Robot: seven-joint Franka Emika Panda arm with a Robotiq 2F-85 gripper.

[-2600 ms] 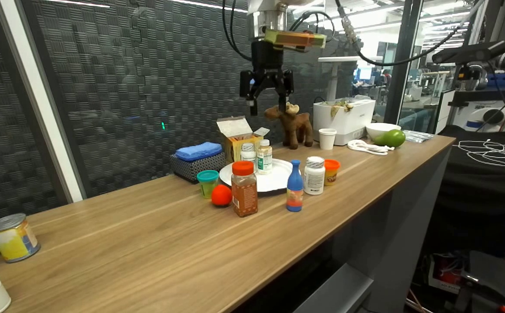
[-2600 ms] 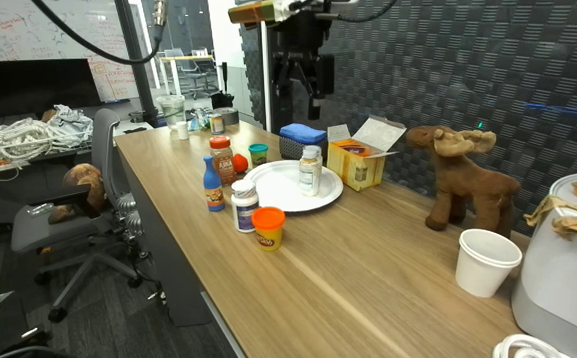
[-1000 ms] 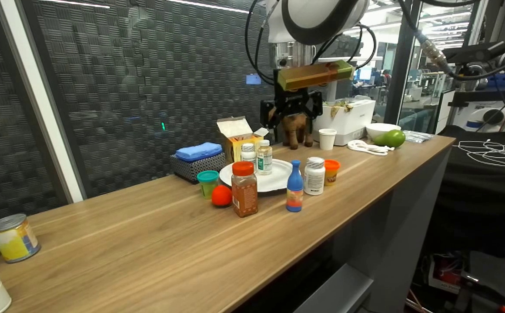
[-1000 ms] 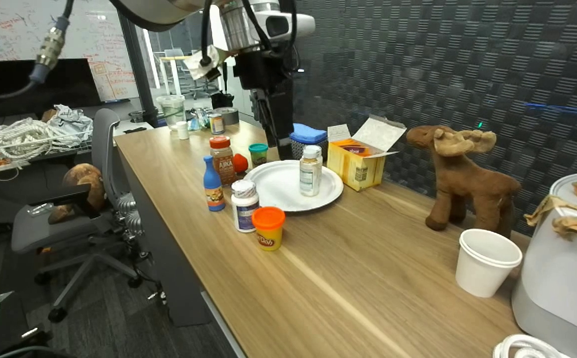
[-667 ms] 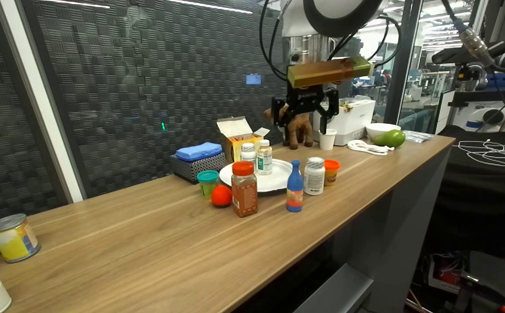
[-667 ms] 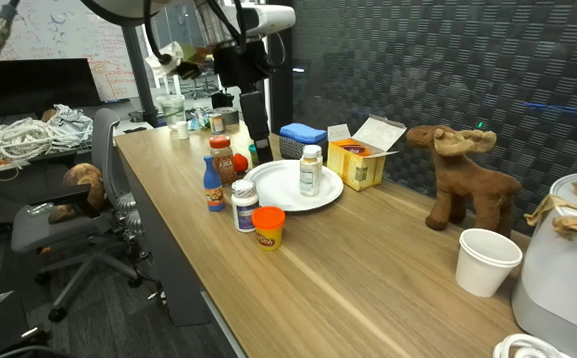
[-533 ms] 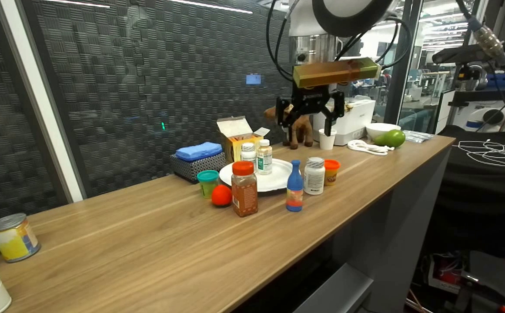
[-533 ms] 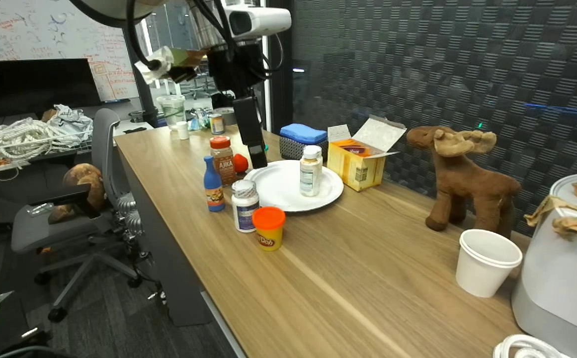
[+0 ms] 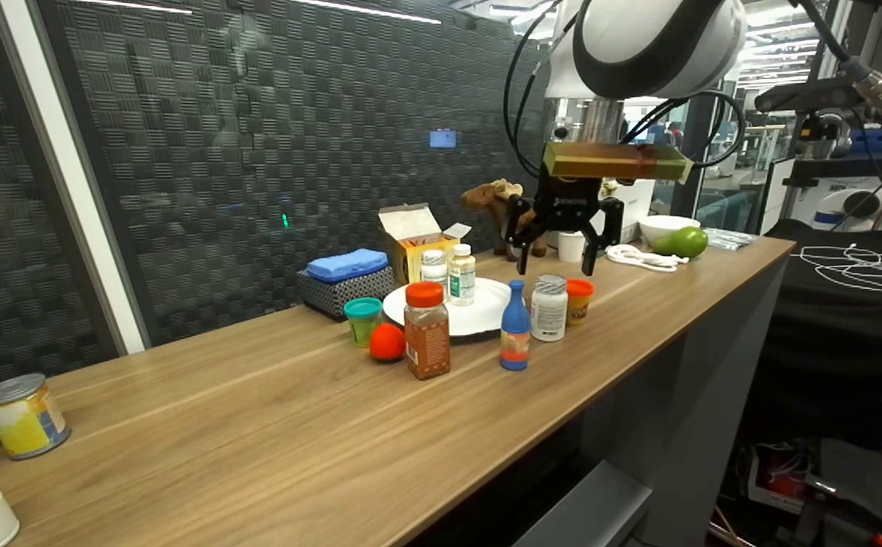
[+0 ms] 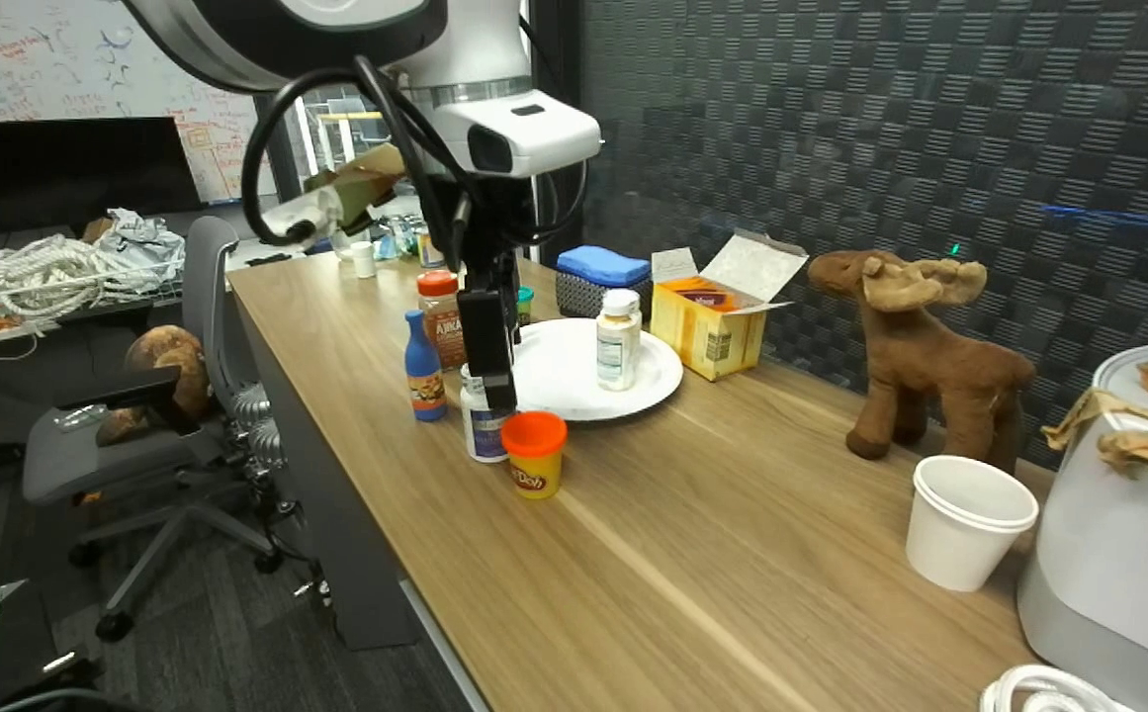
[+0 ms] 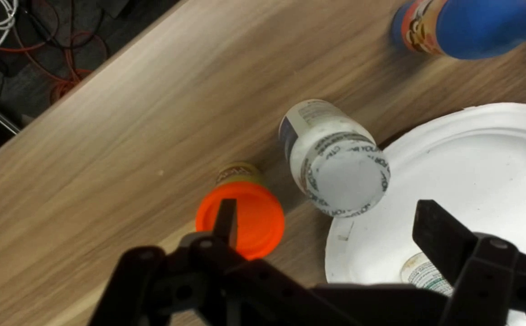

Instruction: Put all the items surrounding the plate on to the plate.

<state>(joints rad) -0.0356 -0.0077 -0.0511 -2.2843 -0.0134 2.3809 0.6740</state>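
The round white plate [image 9: 486, 317] bears two small bottles [image 9: 462, 277]. Around it on the table stand a white bottle [image 9: 548, 310], an orange-lidded yellow jar [image 10: 535, 460], a blue bottle [image 9: 515, 327], a red-lidded spice jar [image 9: 426, 338], a red ball [image 9: 387, 342] and a teal-lidded tub [image 9: 364, 323]. My gripper [image 9: 555, 267] is open and empty, just above the white bottle and the orange-lidded jar. In the wrist view the open gripper [image 11: 325, 209] has one finger over the orange lid [image 11: 260, 219] and one over the plate [image 11: 480, 181]. The white bottle's cap [image 11: 349, 179] shows between and ahead of them.
Behind the plate stand an open yellow carton [image 10: 717, 331] and a dark box with a blue cloth [image 9: 347, 266]. A brown toy moose [image 10: 929, 346] and a white cup [image 10: 969, 524] stand farther along. The table's front edge [image 9: 608, 403] is near the blue bottle.
My gripper has come from high above the plate's back area, turned, and moved down toward the white bottle and orange-lidded jar. It stays open. The items have not moved.
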